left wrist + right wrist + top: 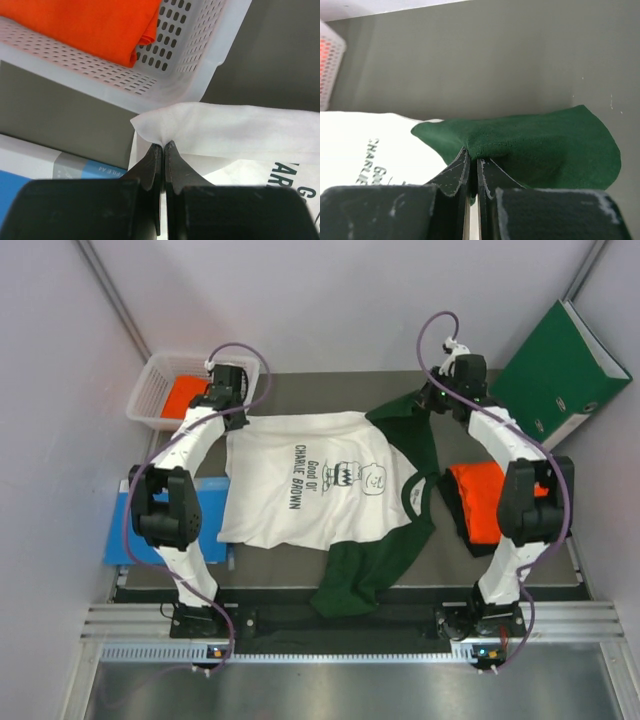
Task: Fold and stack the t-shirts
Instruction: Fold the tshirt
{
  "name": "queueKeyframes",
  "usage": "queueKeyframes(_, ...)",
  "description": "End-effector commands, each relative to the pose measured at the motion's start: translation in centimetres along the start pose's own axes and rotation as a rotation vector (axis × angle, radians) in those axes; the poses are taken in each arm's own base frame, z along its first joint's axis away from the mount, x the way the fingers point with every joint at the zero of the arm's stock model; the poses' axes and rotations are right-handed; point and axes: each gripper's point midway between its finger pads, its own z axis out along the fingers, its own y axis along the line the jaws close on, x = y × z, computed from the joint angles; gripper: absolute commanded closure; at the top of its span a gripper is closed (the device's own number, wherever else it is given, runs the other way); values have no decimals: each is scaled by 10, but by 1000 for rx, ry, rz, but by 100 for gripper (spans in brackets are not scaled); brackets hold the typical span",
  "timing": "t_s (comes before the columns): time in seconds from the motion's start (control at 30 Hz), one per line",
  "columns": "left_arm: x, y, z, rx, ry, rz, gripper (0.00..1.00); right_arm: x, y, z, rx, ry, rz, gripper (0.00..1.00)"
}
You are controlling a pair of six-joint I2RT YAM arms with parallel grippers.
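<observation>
While it lies print side up across the middle of the table, the white t-shirt has its hem toward the left arm and its collar toward the right arm. Its near sleeve trails in a crumpled heap toward the near table edge. The garment is judged light, limp and easily creased. It will sag and drape wherever unsupported, so a hold is best taken at seamed corners and edges, where the doubled cloth resists slipping, with two holds kept well apart to keep the panel taut. The left gripper is closed, its jaws pressed together on the far hem corner, which stands up in a small peak above the fingertips. The right gripper is likewise closed, pinching the edge of the dark green far sleeve, which bulges above the jaws. Just beyond the left gripper a white perforated basket contains an orange t-shirt. A folded orange t-shirt rests on a dark cloth beside the collar, partly hidden under the right arm. A green binder leans at far right, and a blue book lies at near left.
</observation>
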Motion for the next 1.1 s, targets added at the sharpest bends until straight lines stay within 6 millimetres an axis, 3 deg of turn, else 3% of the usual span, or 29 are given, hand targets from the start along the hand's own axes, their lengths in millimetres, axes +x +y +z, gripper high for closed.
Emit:
queueKeyframes(0.0,-31,16,-32,-24,-114,-52,100,-42,43,-58,-84,-133,-23,100)
queueKeyframes(0.2,-9,18,-24,-32,-56,-34,100,-5,58,-75,-100,-26,-28,100)
queueKeyframes(0.37,8,20,-14,-46,-15,-19,100,52,65,-81,-112,110,-19,100)
queueKeyframes(0.5,18,23,-8,-66,13,-9,100,96,68,-98,-108,202,2,100)
queueKeyframes(0.67,29,29,0,-108,46,1,100,115,73,-124,-101,215,-2,100)
queueKeyframes(0.8,39,31,1,-121,81,0,100,118,69,-145,-66,208,-20,100)
queueKeyframes(1.07,72,35,5,-144,190,10,100,151,65,-163,-66,292,-7,100)
